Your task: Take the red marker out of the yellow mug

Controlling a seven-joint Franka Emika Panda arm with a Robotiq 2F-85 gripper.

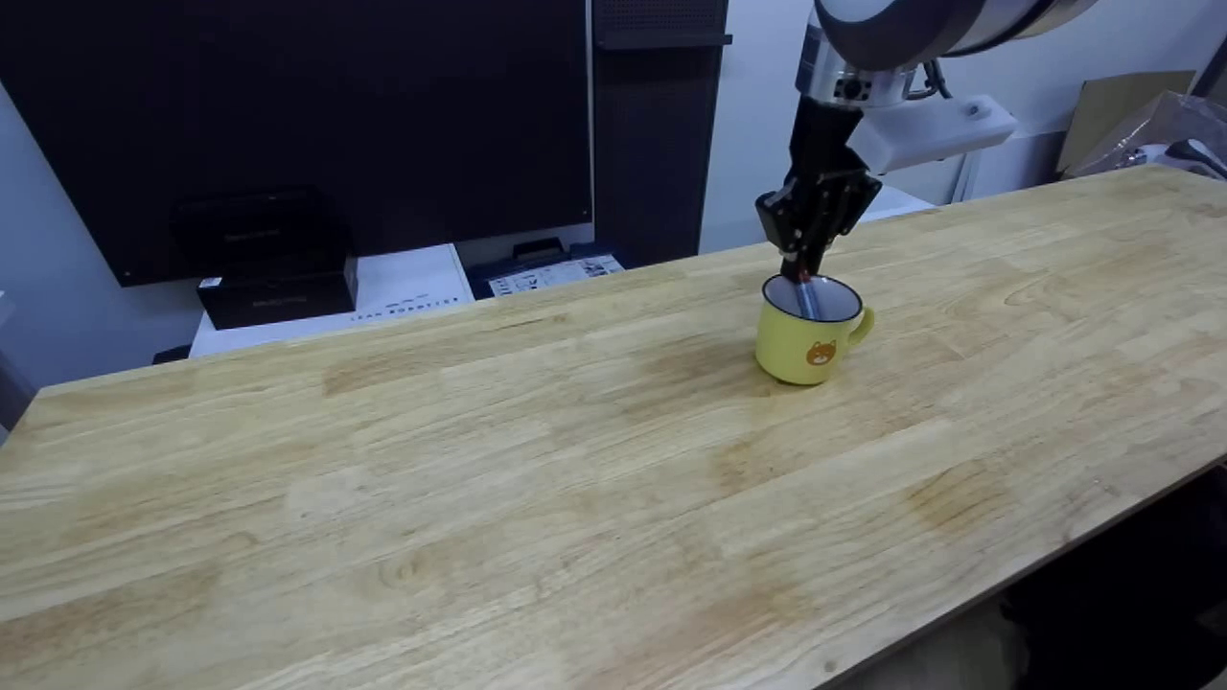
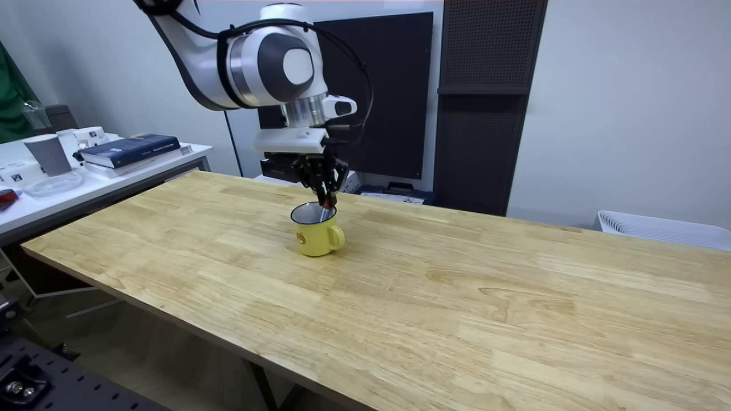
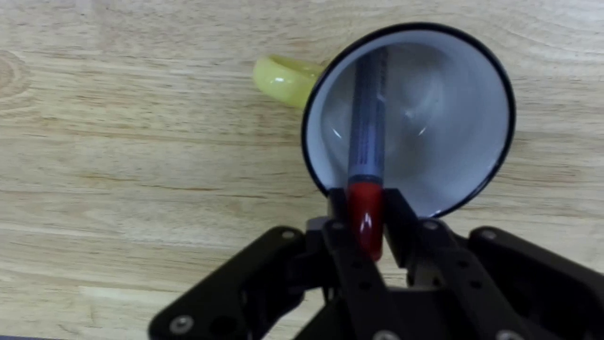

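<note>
Nearest, wrist view: your gripper (image 3: 364, 198) is set narrow and appears to hold the marker (image 3: 367, 127) by its red cap (image 3: 365, 212), one fingertip along each side. Firmness of hold: cannot tell.

Marker leans inside the mug (image 3: 472, 151), not out. In the wrist view its lower end lies toward eleven o'clock and its cap crosses the rim (image 3: 511, 108) at seven o'clock. Whether the lower end bears on the mug's bottom: cannot tell.

Mug stands upright on the surface (image 1: 537, 498) in both exterior views; its handle (image 3: 283, 85) points between nine and ten o'clock in the wrist view, apart from your gripper.

Progress, my estimate: you have the reach and the grasp done. Left: the lift, until the lower end clears the rim, then a move off to the side. The task names no set-down spot, so that choice is yours. Suggest you draw the marker out along its lean; pulled straight up, it might scrape at seven o'clock and shift the mug.

Farther back, no part in the work: dark panel (image 1: 383, 125) toward ten o'clock from the mug in an exterior view; blue book (image 2: 128, 149), likewise toward ten o'clock from it in an exterior view.
</note>
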